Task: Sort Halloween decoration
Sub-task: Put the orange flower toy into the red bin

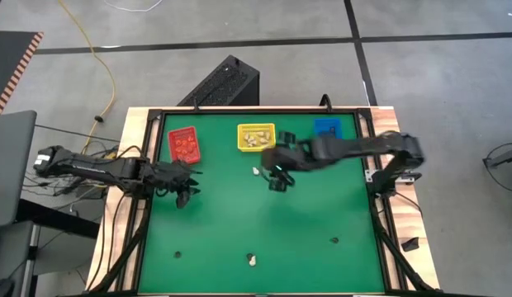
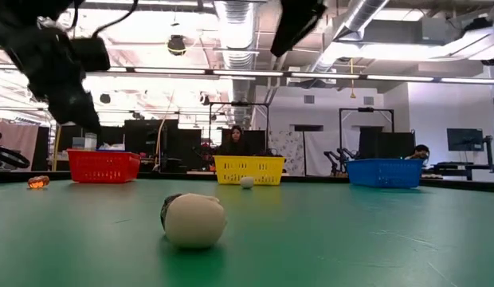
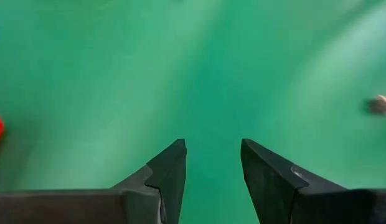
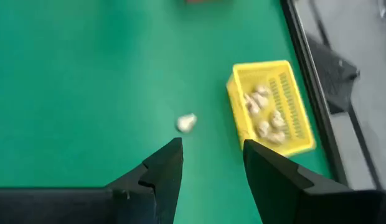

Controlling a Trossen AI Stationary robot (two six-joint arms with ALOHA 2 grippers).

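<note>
No text, label, brand, number or sign can be read in any view; the red bin (image 1: 185,143), yellow bin (image 1: 256,137) and blue bin (image 1: 326,128) at the far side of the tabletop (image 1: 239,231) carry no legible marking — nor do the arms; the room beyond shows dark screens and racks, none with readable writing.
</note>
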